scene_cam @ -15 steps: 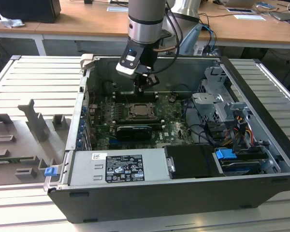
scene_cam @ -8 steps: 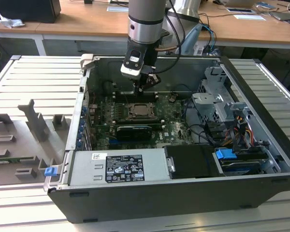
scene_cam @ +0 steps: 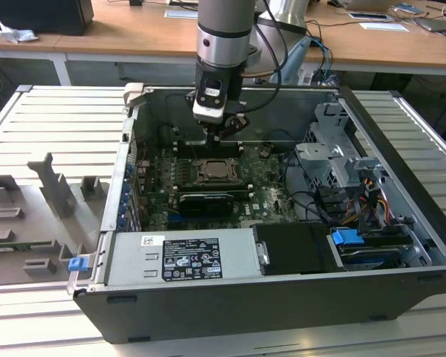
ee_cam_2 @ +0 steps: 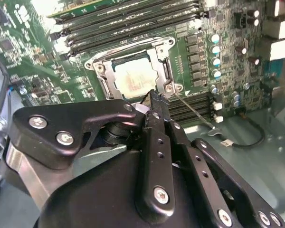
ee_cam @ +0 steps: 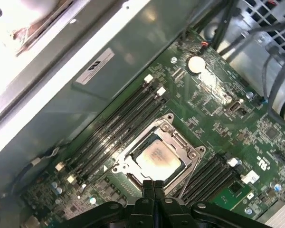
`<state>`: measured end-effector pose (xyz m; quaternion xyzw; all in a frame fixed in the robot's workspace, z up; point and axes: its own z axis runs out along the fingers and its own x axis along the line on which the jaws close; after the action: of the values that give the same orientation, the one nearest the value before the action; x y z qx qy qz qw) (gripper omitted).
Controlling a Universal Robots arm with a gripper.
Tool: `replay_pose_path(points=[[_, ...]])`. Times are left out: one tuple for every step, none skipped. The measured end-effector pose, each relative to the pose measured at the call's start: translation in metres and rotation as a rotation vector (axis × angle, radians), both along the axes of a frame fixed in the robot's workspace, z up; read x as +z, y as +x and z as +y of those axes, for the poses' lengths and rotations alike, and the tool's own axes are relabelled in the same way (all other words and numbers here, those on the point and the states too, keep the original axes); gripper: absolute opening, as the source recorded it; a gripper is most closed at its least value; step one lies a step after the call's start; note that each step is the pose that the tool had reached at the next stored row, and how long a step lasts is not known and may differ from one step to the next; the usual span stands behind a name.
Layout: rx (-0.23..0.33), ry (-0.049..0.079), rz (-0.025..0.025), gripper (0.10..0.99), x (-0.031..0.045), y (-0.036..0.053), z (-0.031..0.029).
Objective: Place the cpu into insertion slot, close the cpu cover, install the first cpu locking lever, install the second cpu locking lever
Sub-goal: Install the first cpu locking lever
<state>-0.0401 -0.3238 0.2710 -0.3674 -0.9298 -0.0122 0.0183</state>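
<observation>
The cpu (ee_cam: 156,156), a light, stiff, likely fragile chip best gripped by its edges, sits in its motherboard (ee_cam: 218,109) socket beneath the apparently lowered cover (ee_cam: 176,138), while the gripper (ee_cam: 153,190), fingers pressed together and empty, hovers just beside it inside the case (scene_cam: 282,297).

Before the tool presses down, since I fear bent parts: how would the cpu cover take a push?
The cpu cover looks like thin sheet metal: probably stiff yet bendable. It lies flat around the cpu, so it likely won't tip. Its shiny surface may let the tool slip.
</observation>
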Motion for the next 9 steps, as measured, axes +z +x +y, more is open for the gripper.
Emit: replay_pose_path(points=[[0.021,0.000,-0.0001,0.106,0.0000,0.0000,0.0000],[0.042,0.000,-0.0001,0.106,0.0000,0.0000,0.0000],[0.063,0.000,-0.0001,0.106,-0.0001,0.0000,0.0000],[0.089,0.000,-0.0001,0.106,-0.0001,0.0000,0.0000],[0.105,0.000,0.0000,0.106,-0.0001,0.0000,0.0000],[0.123,0.000,-0.0001,0.106,-0.0001,0.0000,0.0000],[0.142,0.000,0.0000,0.106,-0.0001,0.0000,0.0000],[0.172,0.000,-0.0001,0.106,-0.0001,0.0000,0.0000],[0.187,0.000,-0.0001,0.106,-0.0001,0.0000,0.0000]])
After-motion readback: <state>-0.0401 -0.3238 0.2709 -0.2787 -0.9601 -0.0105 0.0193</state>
